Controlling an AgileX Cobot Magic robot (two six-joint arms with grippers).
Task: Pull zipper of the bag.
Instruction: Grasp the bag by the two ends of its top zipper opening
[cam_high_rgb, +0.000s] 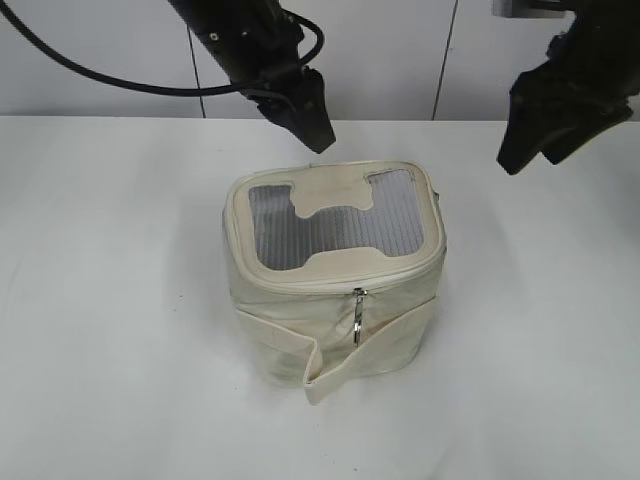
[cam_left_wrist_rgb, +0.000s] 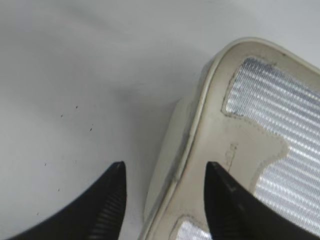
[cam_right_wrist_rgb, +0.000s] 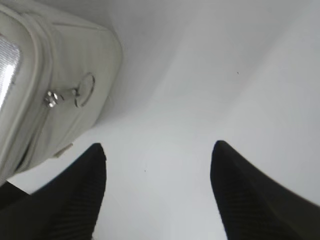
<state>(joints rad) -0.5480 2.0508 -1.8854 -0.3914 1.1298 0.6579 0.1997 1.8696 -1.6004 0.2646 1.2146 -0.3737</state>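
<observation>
Fingers on both grippers stand apart and hold nothing: left gripper (cam_high_rgb: 318, 135) hovers over the bag's (cam_high_rgb: 335, 285) rear-left rim, right gripper (cam_high_rgb: 520, 150) hangs well off to its right. You should steady the bag with 1 gripper, then pinch a pull tab (cam_high_rgb: 357, 318) squarely. The zipper (cam_high_rgb: 330, 287) rings the top rim, below both grippers.

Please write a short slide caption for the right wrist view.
Open right gripper above the white table, beside the bag and its ringed zipper pull.
</observation>
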